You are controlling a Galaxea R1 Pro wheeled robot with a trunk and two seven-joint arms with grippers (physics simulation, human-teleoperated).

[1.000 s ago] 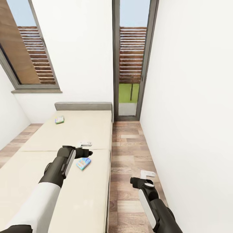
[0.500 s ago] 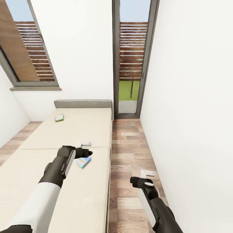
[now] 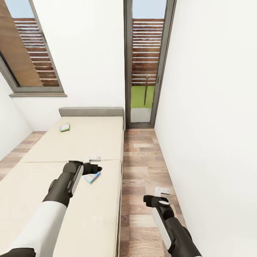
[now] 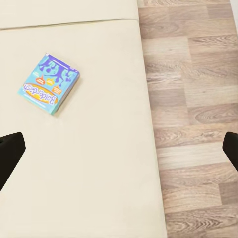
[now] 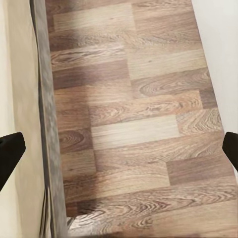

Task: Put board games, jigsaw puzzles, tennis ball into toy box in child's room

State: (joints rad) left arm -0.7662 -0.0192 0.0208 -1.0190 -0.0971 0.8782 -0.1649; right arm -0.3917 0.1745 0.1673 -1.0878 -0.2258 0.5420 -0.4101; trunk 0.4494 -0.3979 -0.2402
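Two board games lie on the bed (image 3: 43,185). One pale blue box with an orange band (image 3: 92,177) (image 4: 49,83) sits near the bed's right side, just beyond and below my left gripper (image 3: 94,158) (image 4: 119,151). That gripper hovers open over the mattress with nothing between its fingers. The other board game (image 3: 64,127) rests far off near the grey headboard (image 3: 91,111). My right gripper (image 3: 162,191) (image 5: 119,151) hangs open over the wooden floor beside the bed. The table, toy box, jigsaw puzzles and tennis ball are out of view.
A strip of wood floor (image 3: 142,167) runs between the bed's dark frame (image 5: 47,124) and the white wall on the right (image 3: 214,142). A tall glass door (image 3: 142,71) stands at its far end. A window (image 3: 28,53) is set above the headboard's left.
The whole head view has shifted, so the bed and both games sit slightly higher in the picture. Both arms hold the same pose and both grippers stay open.
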